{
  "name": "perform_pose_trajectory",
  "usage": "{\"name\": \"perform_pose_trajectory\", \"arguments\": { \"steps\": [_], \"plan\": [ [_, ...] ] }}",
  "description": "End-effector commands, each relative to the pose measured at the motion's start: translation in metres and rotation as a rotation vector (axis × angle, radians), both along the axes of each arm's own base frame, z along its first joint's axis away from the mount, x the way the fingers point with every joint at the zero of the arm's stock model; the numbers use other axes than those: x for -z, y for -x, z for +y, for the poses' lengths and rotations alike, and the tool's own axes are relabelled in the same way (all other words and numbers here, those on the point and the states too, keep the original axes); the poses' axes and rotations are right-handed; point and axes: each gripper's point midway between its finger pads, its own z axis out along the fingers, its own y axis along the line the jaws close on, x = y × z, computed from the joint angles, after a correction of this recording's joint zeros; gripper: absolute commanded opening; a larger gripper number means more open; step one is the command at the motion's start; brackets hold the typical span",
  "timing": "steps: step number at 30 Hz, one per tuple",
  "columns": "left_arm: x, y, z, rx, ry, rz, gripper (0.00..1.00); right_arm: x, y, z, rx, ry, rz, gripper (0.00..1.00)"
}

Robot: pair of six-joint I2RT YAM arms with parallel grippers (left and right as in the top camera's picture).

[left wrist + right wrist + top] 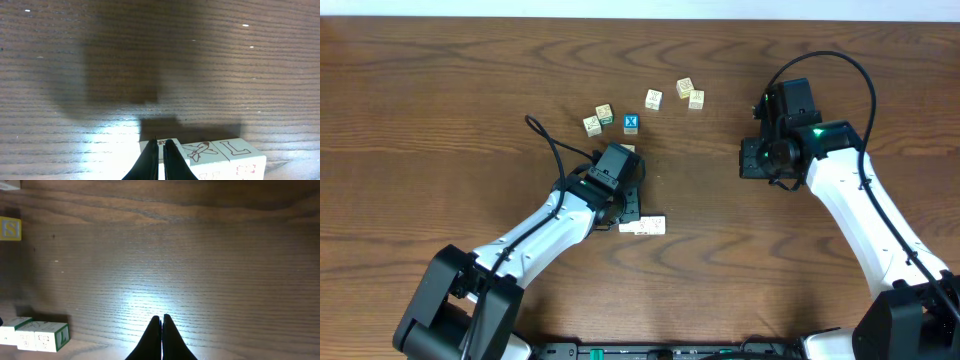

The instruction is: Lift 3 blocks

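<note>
Three cream-white blocks (pixel 642 226) lie side by side in a row on the table, just in front of my left arm. The left wrist view shows the row (pixel 220 155), with a plane drawing and an L on the back side faces. My left gripper (pixel 632 212) (pixel 160 142) is shut, its tips close together over the leftmost block of the row and holding nothing. Far from the row on the right, my right gripper (pixel 752 160) (pixel 161 317) is shut over bare wood.
Loose cubes are scattered behind the left gripper: a blue X cube (pixel 631 123), a pair (pixel 598 120) and three more (pixel 680 94). In the right wrist view a yellow S cube (pixel 10 228) sits at the left edge and a green-edged row of cubes (pixel 35 334) at the lower left.
</note>
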Motion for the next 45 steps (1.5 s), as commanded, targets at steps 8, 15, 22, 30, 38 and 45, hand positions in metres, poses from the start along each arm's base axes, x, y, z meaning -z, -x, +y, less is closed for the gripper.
{"name": "perform_pose_trajectory", "arguments": {
  "steps": [8,15,22,30,38,45],
  "plan": [
    [-0.003,-0.008,0.001,-0.023,-0.016,-0.016,0.07,0.0,0.001,-0.004,0.001,0.008,-0.003,0.01],
    [-0.001,-0.007,0.001,-0.024,-0.019,-0.01,0.07,0.0,0.0,-0.005,0.002,0.008,-0.004,0.01],
    [0.003,0.001,-0.002,-0.006,-0.032,0.012,0.07,0.0,0.0,-0.005,0.002,0.008,-0.004,0.01],
    [0.003,0.002,-0.003,0.0,-0.032,0.013,0.07,0.0,0.001,-0.004,0.002,0.008,-0.003,0.01],
    [0.003,-0.002,0.001,-0.011,-0.058,-0.007,0.07,0.0,0.0,-0.005,0.002,0.008,-0.004,0.01],
    [-0.002,-0.013,-0.005,-0.014,-0.031,-0.054,0.07,0.0,0.0,-0.005,0.002,0.008,-0.004,0.01]
  ]
}}
